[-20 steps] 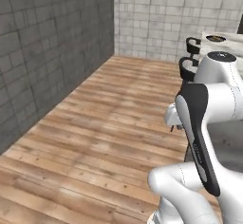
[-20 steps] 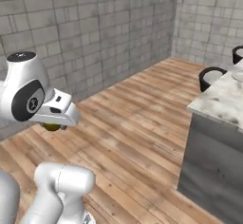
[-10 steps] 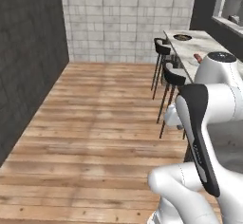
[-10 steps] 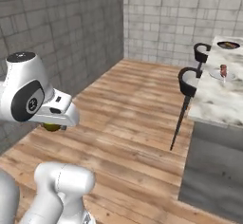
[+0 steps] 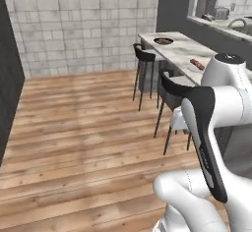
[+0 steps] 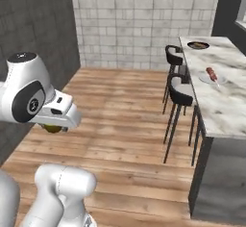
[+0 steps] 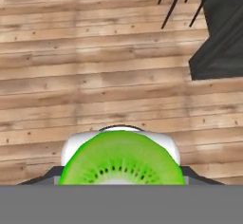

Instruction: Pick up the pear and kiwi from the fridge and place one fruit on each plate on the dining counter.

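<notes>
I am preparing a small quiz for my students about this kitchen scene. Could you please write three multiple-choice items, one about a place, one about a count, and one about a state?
1. Where is the kiwi?
A. on a plate
B. in the gripper
C. on the floor

2. How many black stools stand beside the dining counter?
A. two
B. four
C. none

3. What is the state of the gripper?
A. wide open, holding nothing
B. shut on the kiwi
C. shut on a plate

Answers:
1 B, the hand view shows the green cut face right at the fingertips.
2 A, the right base view shows two.
3 B, the fruit sits held above the wood floor.
</notes>
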Controlling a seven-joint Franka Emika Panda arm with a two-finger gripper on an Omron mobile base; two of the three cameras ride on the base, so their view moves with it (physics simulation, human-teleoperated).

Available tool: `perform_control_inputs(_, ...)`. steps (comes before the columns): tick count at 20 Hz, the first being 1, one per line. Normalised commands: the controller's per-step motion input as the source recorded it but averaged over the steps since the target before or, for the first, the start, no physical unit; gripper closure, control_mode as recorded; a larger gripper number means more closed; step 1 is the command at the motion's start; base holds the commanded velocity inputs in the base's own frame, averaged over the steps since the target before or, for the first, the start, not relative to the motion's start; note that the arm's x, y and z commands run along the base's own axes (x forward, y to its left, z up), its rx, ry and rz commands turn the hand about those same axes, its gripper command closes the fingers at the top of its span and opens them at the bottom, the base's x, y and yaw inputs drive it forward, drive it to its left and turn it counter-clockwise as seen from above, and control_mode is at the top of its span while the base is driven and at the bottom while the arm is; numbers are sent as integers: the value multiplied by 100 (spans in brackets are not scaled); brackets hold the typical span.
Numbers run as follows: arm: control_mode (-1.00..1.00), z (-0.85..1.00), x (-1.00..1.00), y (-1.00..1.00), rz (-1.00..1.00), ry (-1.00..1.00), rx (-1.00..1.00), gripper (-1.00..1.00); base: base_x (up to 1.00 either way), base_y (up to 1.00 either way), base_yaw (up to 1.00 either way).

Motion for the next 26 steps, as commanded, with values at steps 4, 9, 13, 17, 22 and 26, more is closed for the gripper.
perform_control_inputs(4,100,0,0,0,0,0,0,100,52,91,-52)
perform_control_inputs(9,100,0,0,0,0,0,0,100,90,63,-63)
perform_control_inputs(13,100,0,0,0,0,0,0,100,95,59,-67)
perform_control_inputs(17,100,0,0,0,0,0,0,100,89,59,-70)
perform_control_inputs(22,100,0,0,0,0,0,0,100,41,71,-66)
perform_control_inputs(26,100,0,0,0,0,0,0,100,13,76,-63)
